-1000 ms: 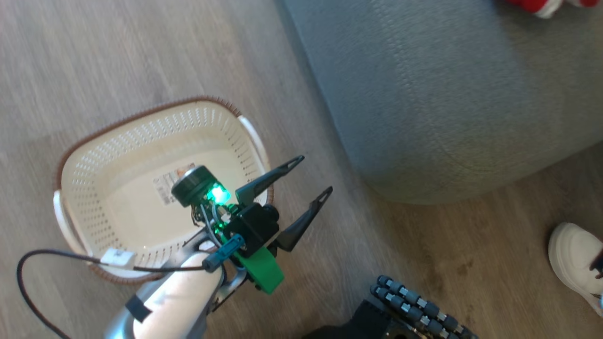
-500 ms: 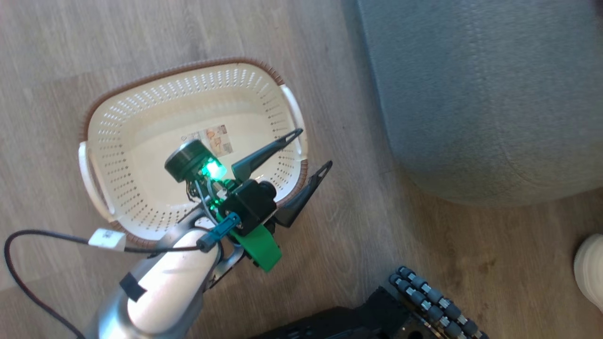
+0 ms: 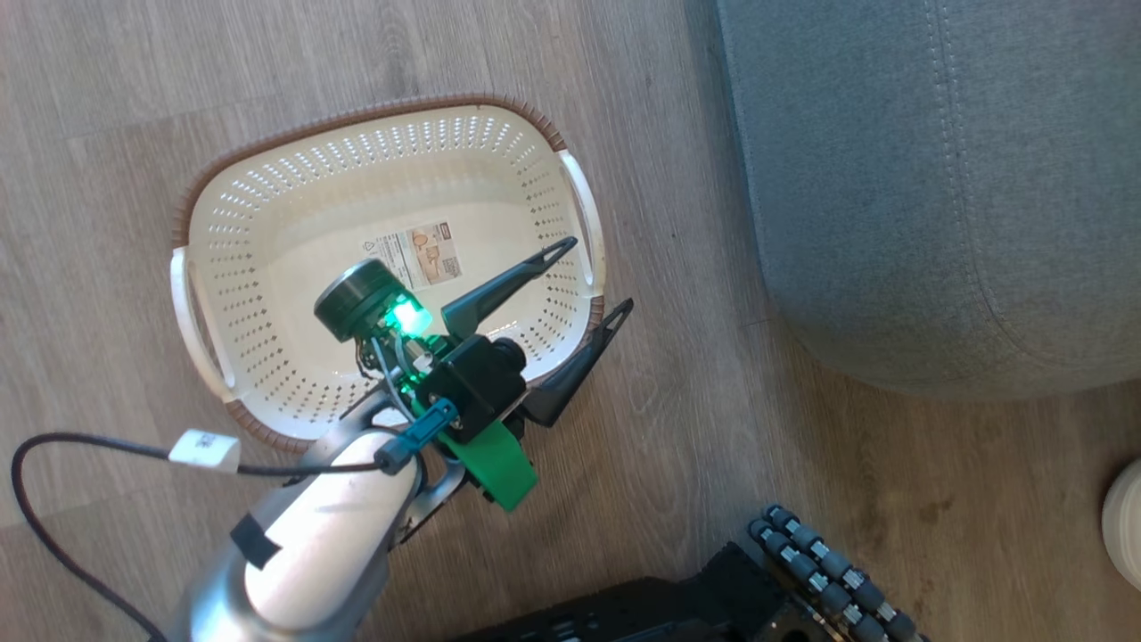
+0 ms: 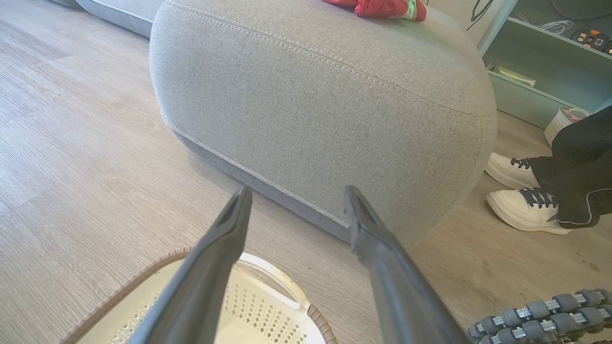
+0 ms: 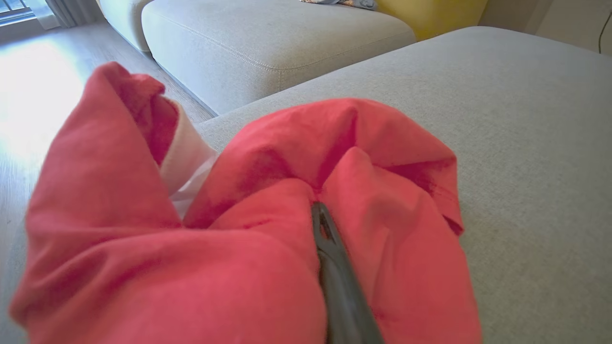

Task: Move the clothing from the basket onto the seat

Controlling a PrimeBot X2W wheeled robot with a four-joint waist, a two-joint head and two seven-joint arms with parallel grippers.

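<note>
Cream perforated plastic basket with brown braided rim [image 3: 294,192]: inside bare down to its paper label [image 3: 419,254], open from above. Over the rim nearest the seat hangs the left gripper [image 3: 599,272], jaws spread wide. The strip of wood-look floor [image 3: 677,267] between the basket and the large grey fabric seat [image 3: 891,178] is free. The seat's rounded corner bulges out beside that strip. The seat top is mostly bare. On it a bright red soft garment with white lining [image 5: 239,248] is bunched around the closed right gripper [image 5: 321,215]. A person's white shoes [image 4: 519,210] stand on the floor past the seat corner. The robot's black roller-edged base [image 3: 829,571] is at the near floor edge.
</note>
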